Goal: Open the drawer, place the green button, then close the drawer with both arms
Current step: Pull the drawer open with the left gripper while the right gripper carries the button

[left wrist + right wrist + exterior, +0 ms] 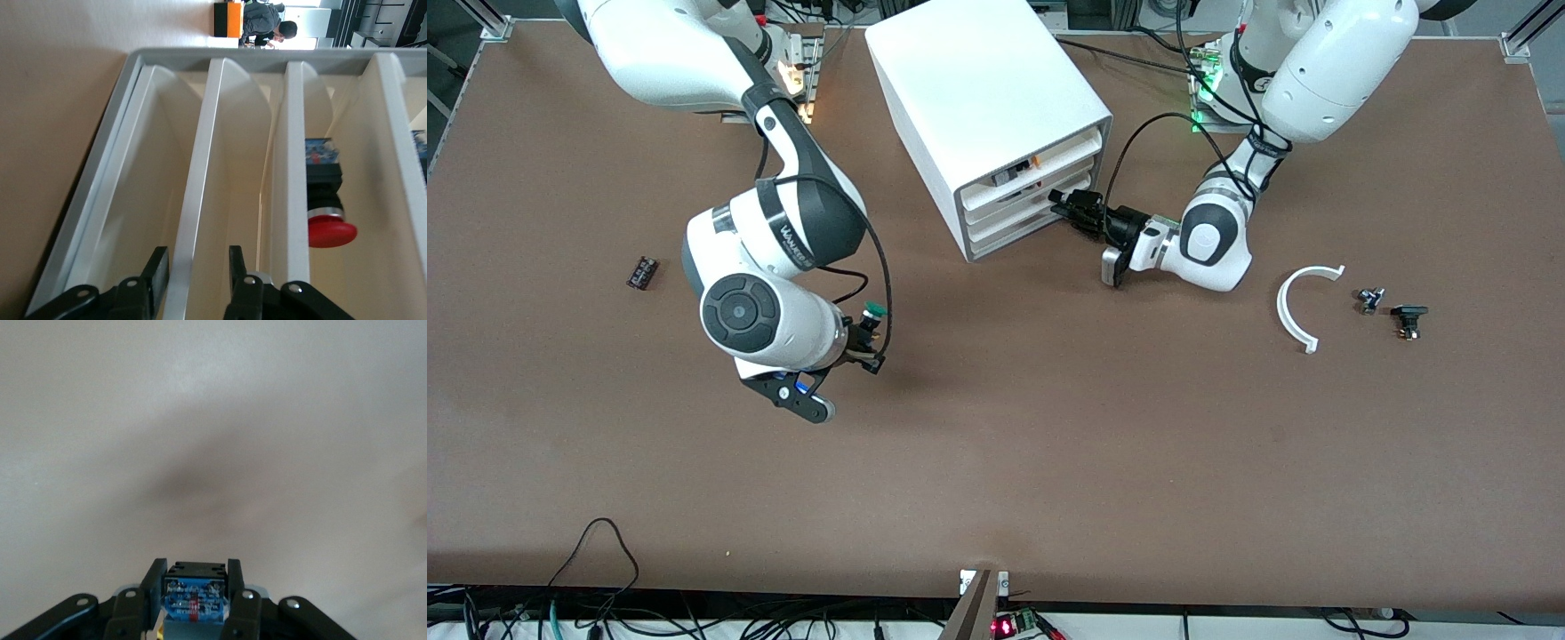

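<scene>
The white cabinet (978, 89) stands at the robots' side of the table with several drawers alike. My left gripper (1065, 206) is at the front of a lower drawer (1009, 216). In the left wrist view its fingers (157, 267) stand open astride that drawer's front lip (193, 200); one finger is against it and the other is apart. My right gripper (864, 342) is shut on the button (874, 310), green cap up, held above bare table nearer the front camera than the cabinet. The button's blue base (193, 597) shows between the right fingers (153, 577).
A red-capped pushbutton (330, 230) lies in a higher drawer. An orange box (1037, 162) shows in the top drawer, which is slightly out. A small black part (642, 272) lies toward the right arm's end. A white curved piece (1294, 307) and two small black parts (1369, 300) (1408, 318) lie toward the left arm's end.
</scene>
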